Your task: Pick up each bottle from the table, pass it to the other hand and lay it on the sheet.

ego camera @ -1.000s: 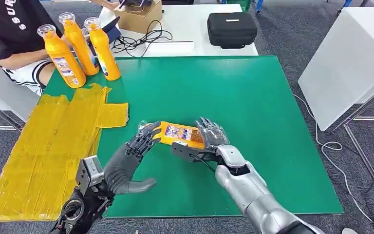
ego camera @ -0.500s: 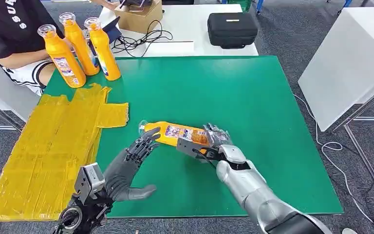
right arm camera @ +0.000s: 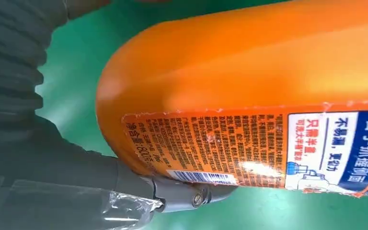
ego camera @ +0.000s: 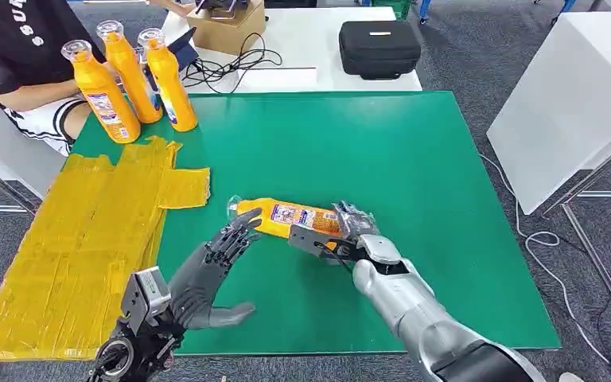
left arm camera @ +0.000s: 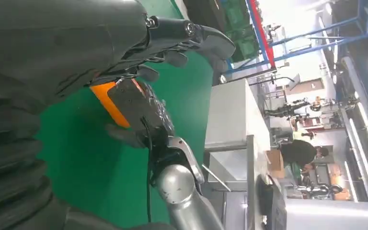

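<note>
An orange bottle [ego camera: 280, 216] with a printed label lies on the green table [ego camera: 414, 159], its clear cap pointing left. My right hand [ego camera: 342, 235] grips its base end; the right wrist view shows the bottle [right arm camera: 249, 91] close up with a grey finger [right arm camera: 182, 194] under the label. My left hand [ego camera: 205, 274] is spread open, fingertips above the bottle's neck end, holding nothing. In the left wrist view the left hand [left arm camera: 76, 43] is in front of the bottle [left arm camera: 106, 99] and the right hand [left arm camera: 146, 120]. The yellow sheet [ego camera: 71, 239] covers the table's left side.
Three more orange bottles [ego camera: 131, 76] stand upright at the table's back left corner, beside a seated person [ego camera: 16, 56]. A black case [ego camera: 378, 48], cables and a cardboard box [ego camera: 227, 20] sit on the white table behind. A white table [ego camera: 573, 87] stands to the right.
My left hand has barely moved near the bottle's neck. The right hand has come down and closed on the bottle. Little has moved in the last half second.
</note>
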Controlling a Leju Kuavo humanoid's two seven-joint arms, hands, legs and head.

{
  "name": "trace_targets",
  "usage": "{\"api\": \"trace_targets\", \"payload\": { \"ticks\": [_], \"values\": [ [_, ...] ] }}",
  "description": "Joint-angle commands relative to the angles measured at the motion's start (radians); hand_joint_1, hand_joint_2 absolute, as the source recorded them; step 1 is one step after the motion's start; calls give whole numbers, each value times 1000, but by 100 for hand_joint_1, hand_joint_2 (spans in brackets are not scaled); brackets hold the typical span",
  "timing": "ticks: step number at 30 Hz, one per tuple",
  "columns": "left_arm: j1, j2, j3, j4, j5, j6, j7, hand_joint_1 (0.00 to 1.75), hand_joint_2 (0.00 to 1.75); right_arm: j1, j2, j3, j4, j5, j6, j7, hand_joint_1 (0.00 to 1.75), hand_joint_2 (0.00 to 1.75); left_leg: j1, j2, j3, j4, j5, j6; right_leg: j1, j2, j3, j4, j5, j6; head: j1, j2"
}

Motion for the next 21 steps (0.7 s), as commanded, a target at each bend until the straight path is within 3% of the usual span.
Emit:
{"api": "trace_targets", "payload": {
  "ticks": [1,21],
  "values": [
    [1,-23,38,-4,-7,-5,10,0,175,-43,10,-8,90,12,21,0,175,175,0,0,3,0,-1,0,0,-1,3,-1,-1,1,0,0],
    [4,-47,55,27,-6,-36,18,0,175,50,-27,80,-42,129,-29,-79,175,175,1,-1,5,-1,-1,0,1,-2,5,-2,-1,1,0,0]
  ]
}}
